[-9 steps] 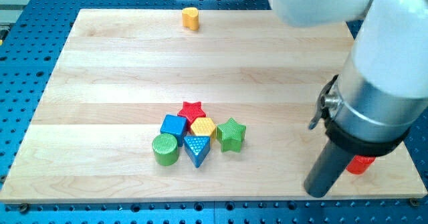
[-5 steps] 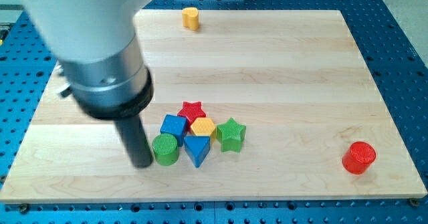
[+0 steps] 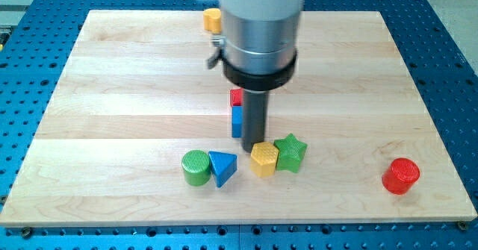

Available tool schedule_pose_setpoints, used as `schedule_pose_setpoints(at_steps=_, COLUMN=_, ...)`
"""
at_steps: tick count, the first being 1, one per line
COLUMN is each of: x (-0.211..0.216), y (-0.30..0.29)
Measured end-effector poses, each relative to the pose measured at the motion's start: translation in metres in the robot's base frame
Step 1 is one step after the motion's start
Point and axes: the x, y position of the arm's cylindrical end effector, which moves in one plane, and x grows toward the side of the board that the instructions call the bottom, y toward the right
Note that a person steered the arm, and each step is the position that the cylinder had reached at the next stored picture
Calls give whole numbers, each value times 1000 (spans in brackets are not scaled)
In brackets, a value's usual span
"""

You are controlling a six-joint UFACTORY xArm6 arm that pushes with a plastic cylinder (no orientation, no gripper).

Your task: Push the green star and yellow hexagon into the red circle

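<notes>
The green star [image 3: 290, 152] and the yellow hexagon [image 3: 264, 159] sit touching side by side near the board's lower middle. My tip [image 3: 255, 145] stands just above the yellow hexagon, at its upper left edge, touching or nearly touching it. The red circle [image 3: 401, 175] stands alone at the lower right, well apart from the star.
A green circle [image 3: 196, 166] and a blue triangle [image 3: 222, 166] lie left of the hexagon. A red block [image 3: 236, 97] and a blue block [image 3: 236, 121] are partly hidden behind the rod. A yellow block [image 3: 212, 19] sits at the top edge. The wooden board [image 3: 112, 93] lies on a blue perforated table.
The rod swept from the cluster's left to its middle. The cluster broke apart: star and hexagon moved right and down, red and blue blocks went up, green circle and blue triangle stay low at the left.
</notes>
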Motion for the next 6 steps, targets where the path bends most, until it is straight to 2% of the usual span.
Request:
schedule_pose_setpoints(at_steps=1, x=14, y=-37)
schedule_pose_setpoints(at_steps=2, x=41, y=-27)
schedule_pose_setpoints(at_steps=3, x=25, y=16)
schedule_pose_setpoints(at_steps=4, x=6, y=22)
schedule_pose_setpoints(at_steps=6, x=6, y=104)
